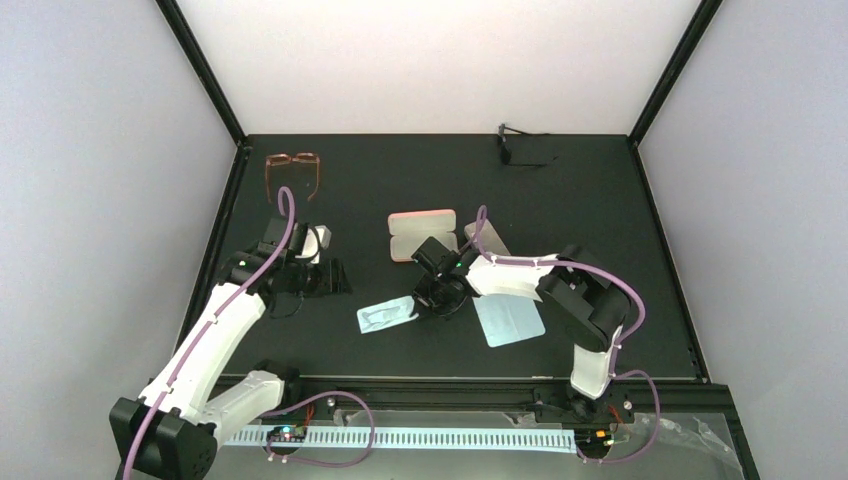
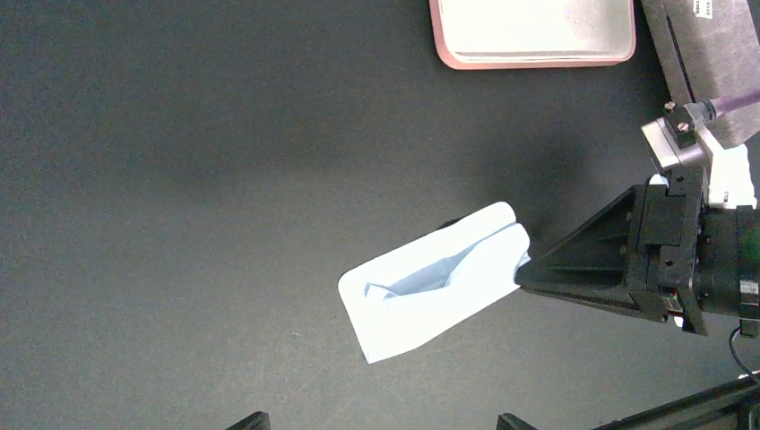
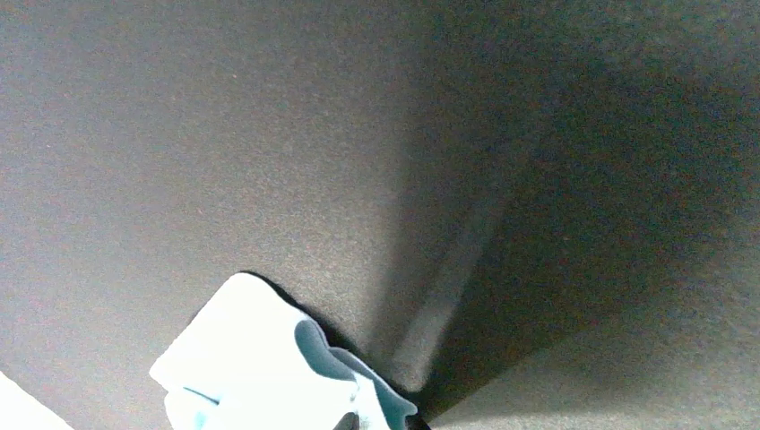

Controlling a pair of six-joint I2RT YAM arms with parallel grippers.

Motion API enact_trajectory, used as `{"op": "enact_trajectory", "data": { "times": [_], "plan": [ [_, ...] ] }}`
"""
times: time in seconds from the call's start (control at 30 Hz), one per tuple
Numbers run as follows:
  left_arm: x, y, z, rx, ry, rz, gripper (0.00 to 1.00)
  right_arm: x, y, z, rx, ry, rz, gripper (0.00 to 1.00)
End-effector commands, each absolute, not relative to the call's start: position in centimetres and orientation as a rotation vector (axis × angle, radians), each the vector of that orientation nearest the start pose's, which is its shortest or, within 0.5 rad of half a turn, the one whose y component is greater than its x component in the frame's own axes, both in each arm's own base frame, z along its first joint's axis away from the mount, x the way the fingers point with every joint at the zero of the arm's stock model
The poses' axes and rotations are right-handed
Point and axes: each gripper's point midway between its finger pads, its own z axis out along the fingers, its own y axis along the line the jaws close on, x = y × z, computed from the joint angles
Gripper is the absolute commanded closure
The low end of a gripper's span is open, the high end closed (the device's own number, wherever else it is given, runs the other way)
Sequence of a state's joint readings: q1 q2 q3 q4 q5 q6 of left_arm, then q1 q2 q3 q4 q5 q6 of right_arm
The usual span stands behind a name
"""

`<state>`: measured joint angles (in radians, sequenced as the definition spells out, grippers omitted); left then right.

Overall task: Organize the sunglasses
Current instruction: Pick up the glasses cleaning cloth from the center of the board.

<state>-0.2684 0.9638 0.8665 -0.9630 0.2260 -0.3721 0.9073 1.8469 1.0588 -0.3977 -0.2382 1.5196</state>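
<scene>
A thin black shape [image 1: 521, 150] at the back of the table, right of centre, looks like the sunglasses; its detail is hard to make out. My right gripper [image 1: 432, 300] is low at mid-table, closing on the right edge of a light blue cloth [image 1: 388, 316]. The left wrist view shows its black fingers [image 2: 582, 267] tapering onto the cloth [image 2: 430, 291]. The right wrist view shows the cloth [image 3: 251, 358] at the bottom edge, with the jaws mostly cut off. My left gripper [image 1: 325, 275] is open and empty, left of the cloth, its fingertips [image 2: 254, 421] wide apart.
An open pink case [image 1: 423, 233] lies behind the right gripper, also in the left wrist view [image 2: 533, 36]. A grey case [image 1: 487, 238] lies beside it. A second light blue cloth [image 1: 510, 318] lies under the right arm. Red-brown framed glasses [image 1: 292, 172] sit back left.
</scene>
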Motion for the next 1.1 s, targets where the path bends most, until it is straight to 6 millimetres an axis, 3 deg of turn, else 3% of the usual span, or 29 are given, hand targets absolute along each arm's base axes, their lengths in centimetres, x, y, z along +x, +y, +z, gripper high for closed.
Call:
{"op": "enact_trajectory", "data": {
  "times": [0.0, 0.3, 0.5, 1.07],
  "plan": [
    [22.1, -10.3, 15.6, -0.028, 2.674, -0.529, 0.34, 22.6, 33.4, 0.4, 0.874, 2.979, 0.651, 0.86],
    [22.1, -10.4, 15.4, -0.026, 2.684, -0.531, 0.36, 22.2, 33.1, -0.2, 0.877, 2.991, 0.629, 0.98],
    [22.2, -10.6, 15.6, -0.006, 2.668, -0.506, 0.37, 22.7, 31.8, 1.0, 0.840, 2.975, 0.606, 0.99],
    [20.2, -17.3, 16.0, 0.401, 2.521, -0.551, 0.41, 22.8, 25.7, 2.5, 0.492, 3.005, 0.532, 0.99]
  ]
}}
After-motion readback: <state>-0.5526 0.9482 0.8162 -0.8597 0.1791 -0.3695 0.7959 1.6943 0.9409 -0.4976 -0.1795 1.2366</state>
